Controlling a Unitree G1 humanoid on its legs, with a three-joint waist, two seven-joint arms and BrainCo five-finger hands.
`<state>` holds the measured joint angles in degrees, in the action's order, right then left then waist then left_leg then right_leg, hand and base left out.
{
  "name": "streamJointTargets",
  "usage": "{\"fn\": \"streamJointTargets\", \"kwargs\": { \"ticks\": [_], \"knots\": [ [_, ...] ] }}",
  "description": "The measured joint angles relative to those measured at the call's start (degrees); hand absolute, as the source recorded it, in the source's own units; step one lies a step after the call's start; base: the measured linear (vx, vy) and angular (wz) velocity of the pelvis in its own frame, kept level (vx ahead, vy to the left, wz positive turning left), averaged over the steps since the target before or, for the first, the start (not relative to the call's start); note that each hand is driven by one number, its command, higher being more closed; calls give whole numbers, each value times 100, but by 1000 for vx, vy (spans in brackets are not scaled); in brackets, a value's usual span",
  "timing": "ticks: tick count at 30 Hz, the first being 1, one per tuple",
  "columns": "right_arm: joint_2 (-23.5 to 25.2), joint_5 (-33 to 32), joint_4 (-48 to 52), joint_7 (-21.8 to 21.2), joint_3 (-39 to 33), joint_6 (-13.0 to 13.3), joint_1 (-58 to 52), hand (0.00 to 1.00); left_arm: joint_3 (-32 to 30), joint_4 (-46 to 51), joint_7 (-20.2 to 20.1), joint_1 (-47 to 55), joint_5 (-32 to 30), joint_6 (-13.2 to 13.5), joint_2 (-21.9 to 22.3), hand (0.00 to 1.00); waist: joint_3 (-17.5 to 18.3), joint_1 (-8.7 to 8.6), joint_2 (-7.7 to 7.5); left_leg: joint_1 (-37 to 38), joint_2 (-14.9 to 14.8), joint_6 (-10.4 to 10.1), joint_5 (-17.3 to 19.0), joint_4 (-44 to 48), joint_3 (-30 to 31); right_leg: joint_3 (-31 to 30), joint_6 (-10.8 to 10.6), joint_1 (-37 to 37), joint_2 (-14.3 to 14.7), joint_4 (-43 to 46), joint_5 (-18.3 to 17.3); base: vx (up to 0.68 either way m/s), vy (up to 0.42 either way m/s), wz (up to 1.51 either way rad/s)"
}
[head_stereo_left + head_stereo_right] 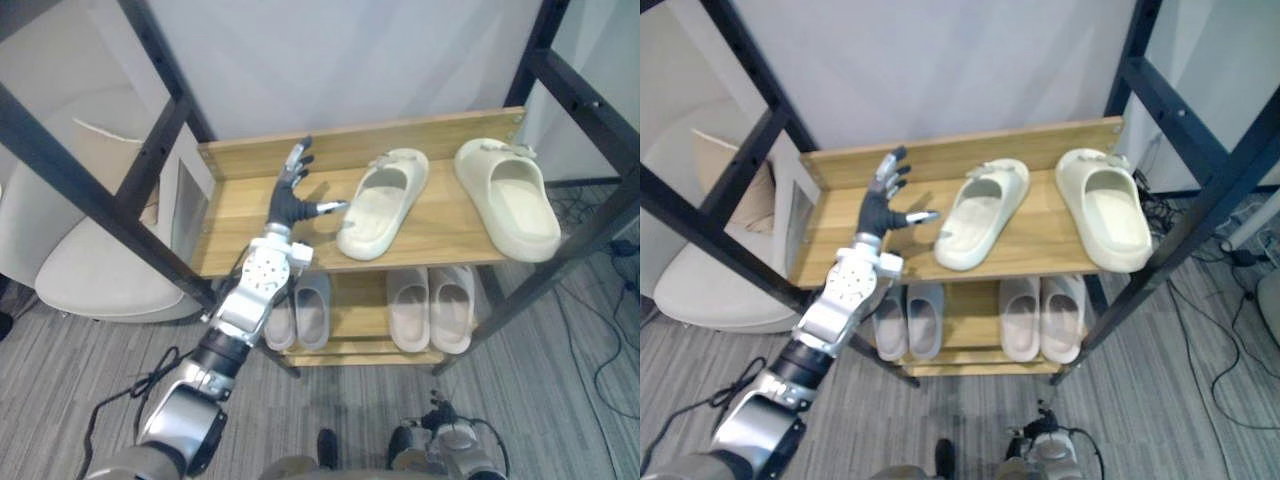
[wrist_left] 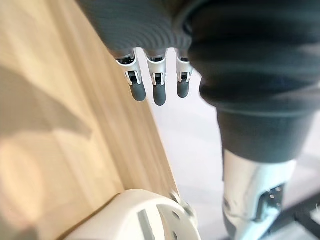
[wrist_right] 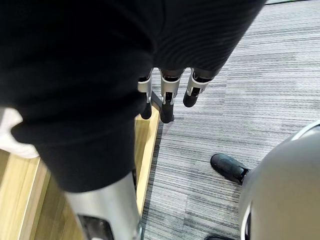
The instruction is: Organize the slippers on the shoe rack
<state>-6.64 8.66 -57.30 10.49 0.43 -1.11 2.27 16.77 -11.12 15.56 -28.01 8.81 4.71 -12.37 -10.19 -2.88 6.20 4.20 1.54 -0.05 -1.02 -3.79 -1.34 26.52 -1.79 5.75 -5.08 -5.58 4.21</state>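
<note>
My left hand (image 1: 290,195) hovers over the top shelf of the light wooden shoe rack (image 1: 240,225), fingers straight and spread wide, holding nothing. At its 3 o'clock, just beside my thumb, lies a cream foam slipper (image 1: 385,200), heel skewed toward 7 o'clock; I cannot tell whether they touch. Further along at 3 o'clock, well apart from that hand, sits the second cream slipper (image 1: 508,195). On the lower shelf, at 6 o'clock, stand a grey slipper pair (image 1: 300,315) and a whitish pair (image 1: 430,305). My right hand (image 3: 169,95) hangs with its fingers straight and empty over the grey striped carpet (image 3: 240,110).
</note>
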Motion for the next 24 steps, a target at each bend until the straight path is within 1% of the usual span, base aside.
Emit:
{"fn": "streamJointTargets", "kwargs": {
  "ticks": [1,3,7,10,12,16,17,22,24],
  "knots": [
    [4,2,0,-1,1,-1,-4,0,1,15,-2,48,33,0,5,0,5,2,-9,0,0,0,0,0,2,1,0,0,0,0,0,0,0,0],
    [23,9,0,-10,10,-4,-48,0,11,64,-114,355,270,1,113,0,42,16,-75,0,4,2,-1,0,27,27,-10,14,-2,0,-8,30,33,6],
    [65,11,0,-31,15,-4,-89,0,115,65,-228,576,398,-1,193,0,86,49,-142,2,7,1,-1,0,39,52,-13,25,-4,0,-11,13,13,2],
    [91,14,0,-35,33,-5,-112,0,322,78,-319,645,492,-1,240,0,116,62,-181,2,14,5,-4,-1,55,78,-17,35,-5,0,-14,11,18,3],
    [112,14,-4,-35,37,-6,-122,0,465,88,-456,645,508,-1,279,0,143,62,-206,0,18,10,-8,-2,77,111,-20,41,-9,0,-17,18,30,4],
    [116,14,-35,-35,40,-6,-123,0,703,100,-525,644,707,1,380,0,177,60,-211,12,26,11,-12,-3,115,130,-33,68,-19,0,-27,11,16,3],
    [115,15,-37,-35,43,-6,-124,0,759,99,-583,644,717,0,409,0,177,59,-211,25,28,11,-12,-4,124,134,-42,85,-21,0,-34,23,34,6],
    [106,13,-96,-35,182,-5,-119,0,1125,93,-605,640,737,-4,478,0,274,37,-231,32,28,8,-10,-25,121,131,-50,82,-25,0,-42,22,26,0],
    [104,15,-98,-36,204,-5,-119,0,1174,92,-619,638,787,-4,503,0,287,28,-233,35,29,9,-11,-28,115,128,-50,81,-27,0,-42,15,18,0]
  ]
}}
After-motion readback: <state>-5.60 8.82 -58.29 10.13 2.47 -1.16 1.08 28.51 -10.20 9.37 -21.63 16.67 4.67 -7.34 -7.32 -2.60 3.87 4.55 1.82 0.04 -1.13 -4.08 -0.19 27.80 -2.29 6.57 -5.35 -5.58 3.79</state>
